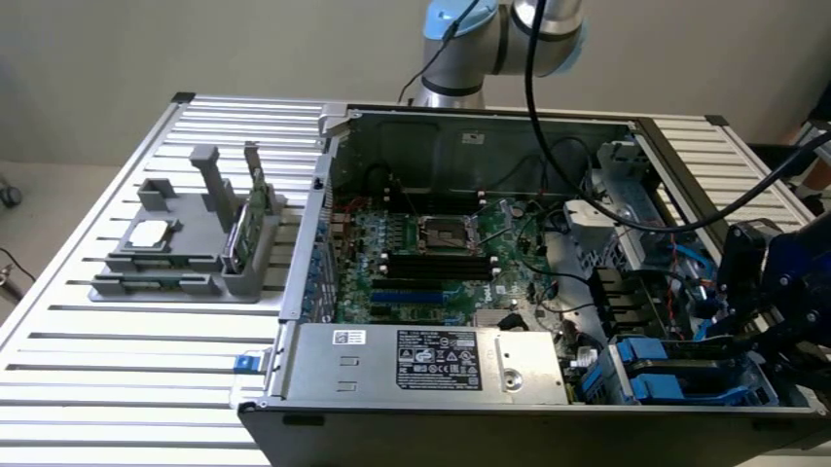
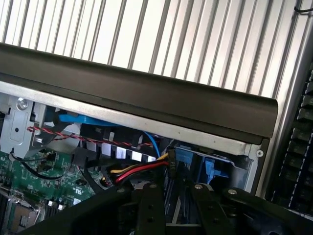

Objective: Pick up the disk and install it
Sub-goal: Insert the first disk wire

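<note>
Tight at the drive-bay corner, open over the board

The gripper (image 2: 176, 209) hangs in the case (image 1: 454, 413) corner on the exterior view's right, hemmed in by blue drive carriers (image 1: 663, 375), bundled wires (image 2: 137, 169) and the black case rim (image 2: 146, 93). Black cables (image 1: 610, 195) loop across that side. The motherboard (image 1: 429, 243) is reachable from above. The power supply (image 1: 429, 360) blocks the near edge. The slatted table (image 1: 130, 370) around the grey fixture (image 1: 195, 243) offers free passage.

The place was a robotics lab or test workshop. A robot arm (image 1: 454, 58) stood at the far edge of a slatted metal surface (image 1: 143, 341), which carried an opened computer case (image 1: 454, 433) with its motherboard (image 1: 429, 243) bare, and a grey parts fixture (image 1: 182, 258). A plain wall (image 1: 260, 49) stood behind it.
</note>
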